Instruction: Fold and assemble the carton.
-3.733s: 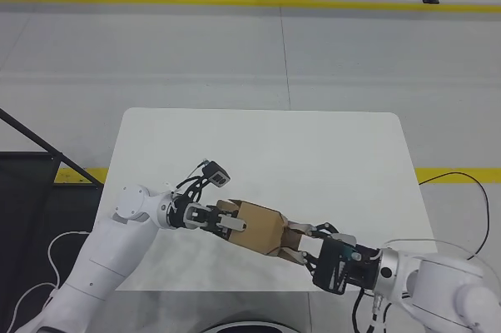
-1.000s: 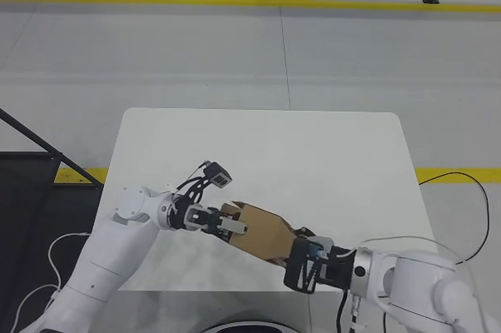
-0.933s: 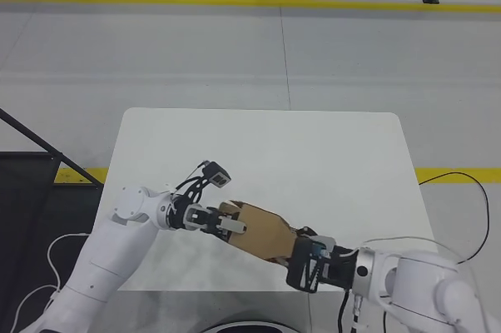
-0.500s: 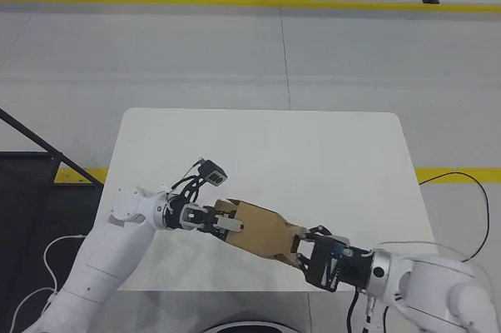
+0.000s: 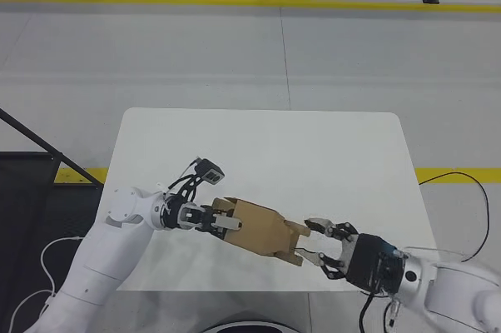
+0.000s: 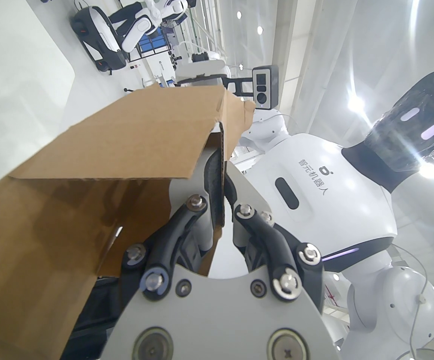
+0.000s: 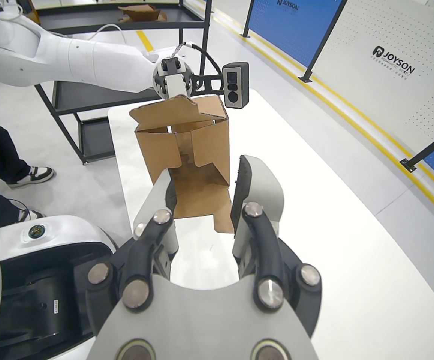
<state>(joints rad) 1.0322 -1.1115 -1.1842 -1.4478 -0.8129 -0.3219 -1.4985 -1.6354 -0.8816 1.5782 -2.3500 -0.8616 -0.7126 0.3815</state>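
Note:
A brown carton [image 5: 259, 231] is held on its side above the front part of the table, both ends open with loose flaps. My left gripper [image 5: 227, 223] is at its left end, shut on a flap. In the left wrist view the black fingers [image 6: 211, 174] pinch the cardboard edge of the carton [image 6: 108, 144]. My right gripper [image 5: 317, 241] stands open just off the carton's right end. In the right wrist view its fingertips [image 7: 205, 189] flank the lowest flap of the carton [image 7: 187, 140] without touching it, and the left gripper [image 7: 172, 84] holds the far end.
The white table [image 5: 317, 150] spreads wide behind the carton; its front edge runs just under both grippers. A black metal rack with dark shelves stands off the table's left side.
My right gripper has pulled back to the right, off the carton's end, and its fingers have spread open. The left arm and carton shifted slightly left.

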